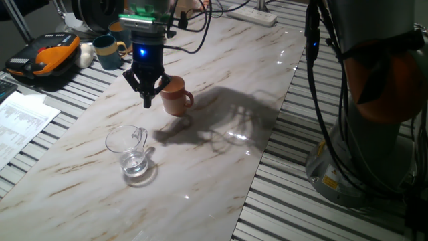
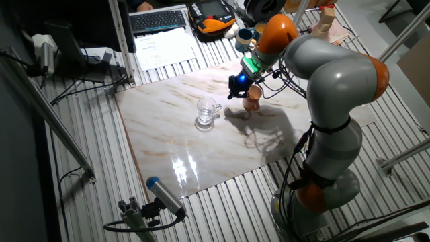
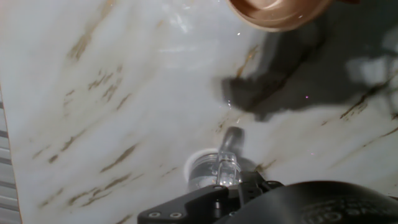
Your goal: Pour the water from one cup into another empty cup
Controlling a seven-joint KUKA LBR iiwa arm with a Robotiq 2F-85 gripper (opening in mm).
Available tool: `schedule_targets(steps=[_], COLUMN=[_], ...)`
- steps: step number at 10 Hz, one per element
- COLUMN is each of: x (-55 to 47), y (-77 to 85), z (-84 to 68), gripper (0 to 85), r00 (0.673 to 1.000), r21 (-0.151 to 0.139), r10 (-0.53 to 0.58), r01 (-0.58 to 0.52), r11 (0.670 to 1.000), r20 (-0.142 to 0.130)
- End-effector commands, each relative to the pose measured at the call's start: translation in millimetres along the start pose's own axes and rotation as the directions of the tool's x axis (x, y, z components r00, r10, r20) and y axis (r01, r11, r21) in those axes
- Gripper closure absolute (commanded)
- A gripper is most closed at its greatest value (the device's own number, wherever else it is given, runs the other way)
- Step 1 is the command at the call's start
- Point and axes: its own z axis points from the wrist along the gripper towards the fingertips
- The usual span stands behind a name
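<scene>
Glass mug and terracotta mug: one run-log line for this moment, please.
phase: pre-grasp | gripper: empty, above table | glass mug: upright, little water, ungrasped | terracotta mug: upright beside gripper

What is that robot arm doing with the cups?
The robot arm's gripper hangs in the air above the marble table, holding nothing. It is right beside the terracotta mug. The glass mug stands upright a little way off, with some water at the bottom. No pouring has happened yet. The gripper's fingers are closed.
</scene>
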Motion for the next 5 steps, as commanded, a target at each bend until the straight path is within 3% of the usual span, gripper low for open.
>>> schedule_targets(steps=[1, 3, 5], x=[-1.3, -3.4, -4.8], y=[0.4, 2.6, 4.1], z=[2.6, 8.3, 13.0], gripper=[85.0, 85.0, 85.0], r00=[1.000, 1.000, 1.000], r21=[-0.006, -0.027, -0.022], r10=[0.003, 0.011, 0.015], r01=[-0.003, -0.011, -0.015], r11=[1.000, 1.000, 1.000], r20=[0.000, 0.002, 0.007])
